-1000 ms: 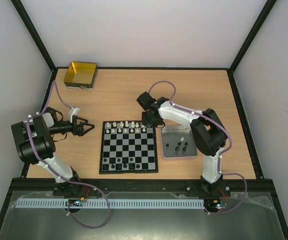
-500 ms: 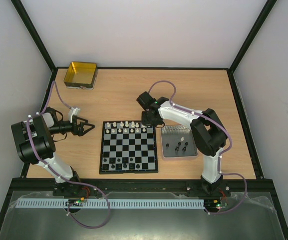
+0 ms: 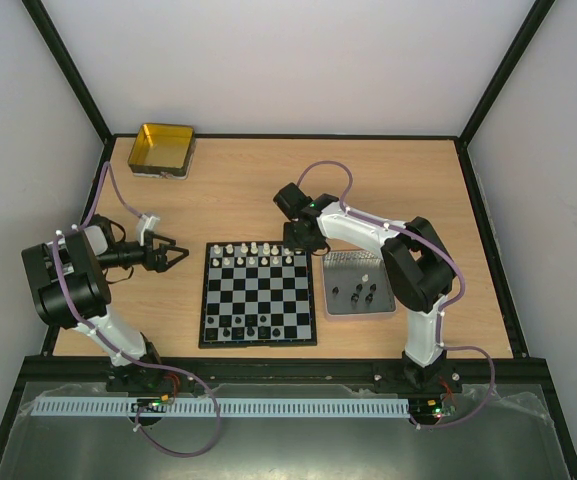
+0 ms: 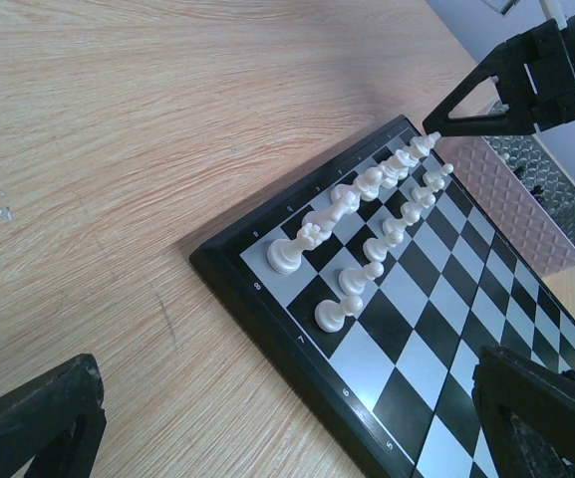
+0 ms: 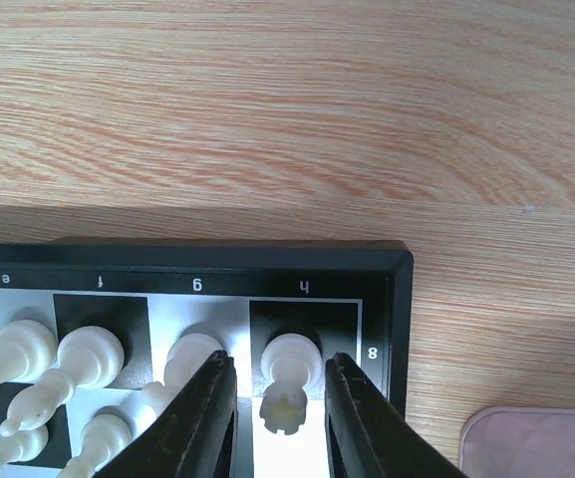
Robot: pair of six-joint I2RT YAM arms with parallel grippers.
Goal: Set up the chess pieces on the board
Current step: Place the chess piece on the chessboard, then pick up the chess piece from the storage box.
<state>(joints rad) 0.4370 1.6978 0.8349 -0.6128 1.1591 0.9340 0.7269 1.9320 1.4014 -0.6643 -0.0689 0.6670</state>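
Surface: a pale wood-grain table [image 3: 238, 190], closed in by plain white walls [image 3: 268, 60] and a black frame [image 3: 68, 70]. The board [image 3: 259, 344] lies flat near the front edge, between my two arms. White pieces [image 3: 253, 255] fill its two far rows and a few black pieces [image 3: 236, 325] stand on its near rows. More pieces stand in the silver tray [image 3: 346, 262] just right of the board. A yellow tin [image 3: 163, 150] sits in the far left corner. My right hand [image 5: 280, 360] is at the far right corner square, jaws slightly parted either side of a white rook [image 5: 289, 349], with a gap showing on both sides. My left hand [image 3: 173, 255] hangs just left of the board, jaws spread wide and holding nothing.
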